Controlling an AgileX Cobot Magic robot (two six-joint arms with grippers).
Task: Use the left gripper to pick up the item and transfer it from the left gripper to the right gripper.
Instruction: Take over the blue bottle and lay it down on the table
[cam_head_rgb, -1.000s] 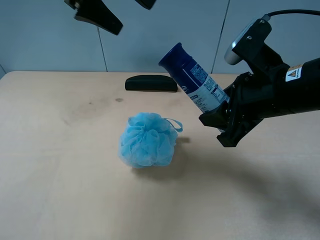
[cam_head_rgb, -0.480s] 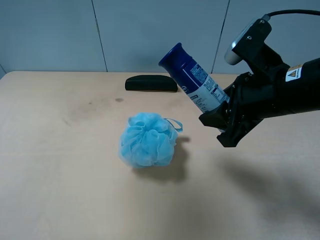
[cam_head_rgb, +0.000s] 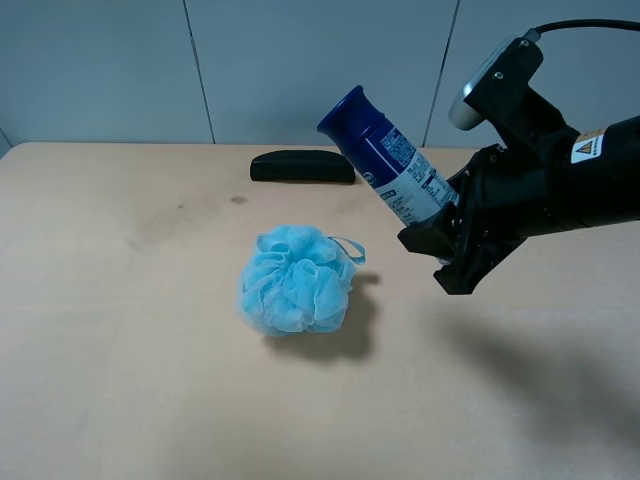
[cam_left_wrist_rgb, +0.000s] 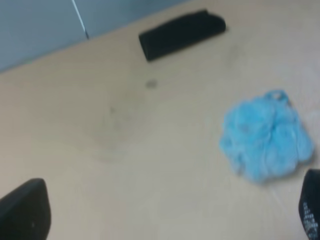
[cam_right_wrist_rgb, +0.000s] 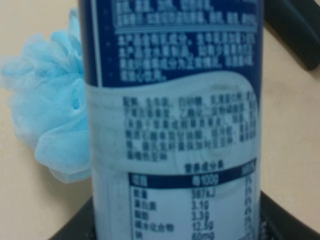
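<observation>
Up in the air on the right, a bottle (cam_head_rgb: 385, 155) clamped in the right gripper (cam_head_rgb: 437, 222), well clear of the table (cam_head_rgb: 120, 360). Fingers shut firmly on the lower part of the body, one on each side of the white-and-blue label, with the dark blue top end tilted up toward the left and the wall (cam_head_rgb: 300, 70). Seen close in the right wrist view: small printed text and a grid of figures across the label, and dark pads (cam_right_wrist_rgb: 79, 229) peeking out at both edges of the cylinder. On the arm behind the grip, a grey rounded cap (cam_head_rgb: 480, 85) and a white sticker (cam_head_rgb: 587, 147) with an orange warning triangle. Below and to the left of the bottle, resting on the table and apart from it, a light blue mesh bath sponge (cam_head_rgb: 296, 280) with a small loop on its right side. Farther back, near the wall, a flat black case (cam_head_rgb: 302, 166) lying lengthwise along the table's rear edge, well apart from the sponge. Out of the high camera's sight, the left gripper (cam_left_wrist_rgb: 167, 215), shown only in its own wrist view, looking down on the sponge and the case. Fingers (cam_left_wrist_rgb: 25, 212) spread wide there, one black tip at each lower corner, only bare table between them.
</observation>
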